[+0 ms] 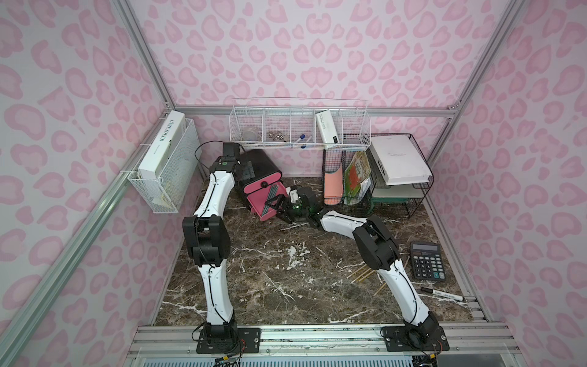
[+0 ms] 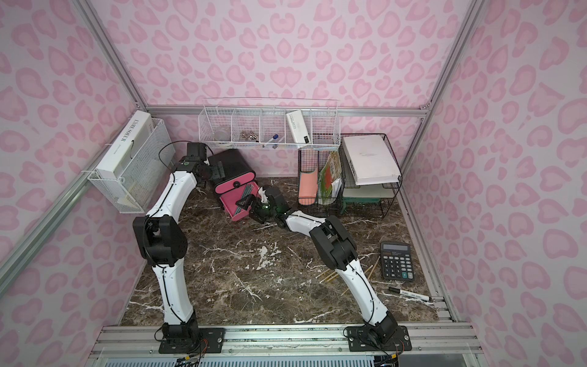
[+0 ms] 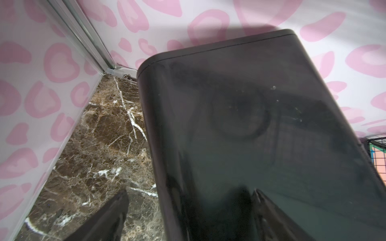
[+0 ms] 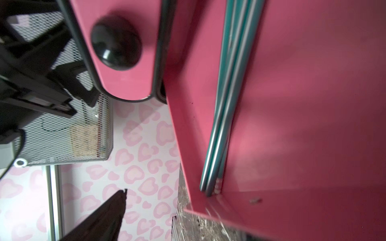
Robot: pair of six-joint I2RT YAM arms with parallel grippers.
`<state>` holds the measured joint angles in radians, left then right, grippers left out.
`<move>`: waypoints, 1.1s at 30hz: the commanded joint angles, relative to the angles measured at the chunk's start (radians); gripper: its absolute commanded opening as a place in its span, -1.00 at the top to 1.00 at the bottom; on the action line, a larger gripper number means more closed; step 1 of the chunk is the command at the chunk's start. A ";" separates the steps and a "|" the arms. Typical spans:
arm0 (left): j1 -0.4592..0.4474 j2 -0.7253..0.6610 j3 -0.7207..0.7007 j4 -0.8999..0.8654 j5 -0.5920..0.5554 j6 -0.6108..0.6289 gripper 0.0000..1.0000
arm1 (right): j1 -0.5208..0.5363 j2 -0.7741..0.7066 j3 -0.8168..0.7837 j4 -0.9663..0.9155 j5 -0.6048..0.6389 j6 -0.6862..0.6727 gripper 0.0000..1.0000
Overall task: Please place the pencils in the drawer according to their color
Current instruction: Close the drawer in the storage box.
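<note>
pencils [image 4: 225, 104] in pulled-out drawer [image 1: 254, 200] | other pencils [image 1: 362, 275] on table [image 1: 286, 286] L of calc [image 1: 427, 260] | marker [image 1: 443, 294] before calc

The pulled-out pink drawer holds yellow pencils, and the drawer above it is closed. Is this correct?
Not quite. The pencils in the pulled-out pink drawer are teal-green, not yellow, as the right wrist view shows clearly. The rest is right: the drawer above it is closed.

White book [image 1: 162, 142] in the wire basket [image 1: 181, 166] at nine o'clock: spine reads "L'AME SOEUR"; other lettering too small to read.
</note>
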<state>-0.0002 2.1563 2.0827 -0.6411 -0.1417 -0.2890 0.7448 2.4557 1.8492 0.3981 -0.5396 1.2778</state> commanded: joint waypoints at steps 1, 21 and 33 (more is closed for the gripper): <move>0.000 0.013 -0.040 -0.197 0.007 0.036 -0.83 | 0.004 -0.009 0.012 0.017 0.013 -0.002 -0.99; 0.001 -0.010 -0.110 -0.175 0.030 0.022 -0.78 | -0.008 0.293 0.543 -0.098 -0.032 0.045 -0.96; 0.000 -0.014 -0.110 -0.170 0.045 0.025 -0.77 | -0.064 0.000 -0.058 0.228 0.019 0.069 -0.91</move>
<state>0.0006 2.1208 1.9888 -0.5423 -0.0944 -0.3107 0.6933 2.4702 1.8145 0.5316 -0.5350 1.3350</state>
